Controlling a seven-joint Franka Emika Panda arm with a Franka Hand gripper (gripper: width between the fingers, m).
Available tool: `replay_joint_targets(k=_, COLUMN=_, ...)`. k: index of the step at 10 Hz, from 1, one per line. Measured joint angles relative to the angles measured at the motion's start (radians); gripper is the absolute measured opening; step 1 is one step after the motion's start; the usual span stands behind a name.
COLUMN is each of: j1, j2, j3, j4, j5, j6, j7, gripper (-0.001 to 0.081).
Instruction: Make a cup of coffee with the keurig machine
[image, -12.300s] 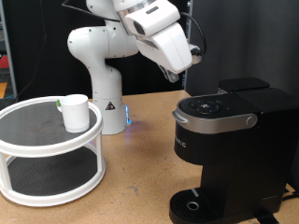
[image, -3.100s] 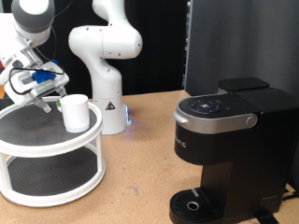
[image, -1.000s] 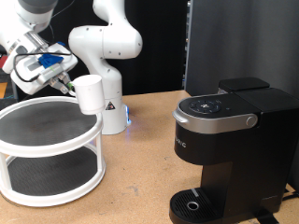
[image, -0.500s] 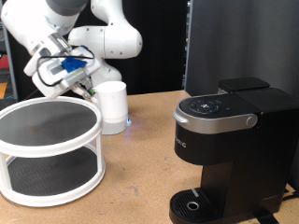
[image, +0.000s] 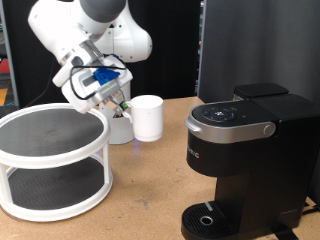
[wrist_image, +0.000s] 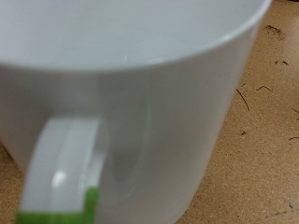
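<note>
The small plain white ceramic mug is off the two-tier round white stand with black mesh shelves and now hangs in the air between that stand and the tall matte-black coffee maker with the silver-grey lid handle; half a second back it was nearer the stand, a second back just over its rim, three seconds back still sitting on the top shelf. So the pickup is done and the carry toward the machine is well along, but the mug is not yet on the circular drip tray, which is bare. The gripper sits at the mug's side toward the exterior view's left, fingers closed on the handle side, mug roughly upright. Wrist view is filled by the mug wall and its handle, with a green mark at the frame edge; brown tabletop shows beside it. Hard to tell: exact finger contact is lost in a tangle of cables and blur, the fingertips don't show in the wrist view, and only part of the mug's inside is visible. Machine lid looks shut; whether a pod is loaded can't be seen.
</note>
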Motion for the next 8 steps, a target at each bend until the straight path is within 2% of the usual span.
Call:
replay_joint_targets(k=2, j1=0.014, j2=0.021, j3=0.025, j4=0.005, j5=0.024, j6=0.025, j7=0.007, gripper=0.0068)
replay_joint_targets(k=5, j1=0.013, j2=0.033, j3=0.018, j4=0.016, j5=0.024, j6=0.002, j7=0.005, gripper=0.0068)
replay_joint_targets(k=8, j1=0.033, j2=0.098, j3=0.034, j4=0.009, j5=0.083, j6=0.087, j7=-0.052, gripper=0.0068)
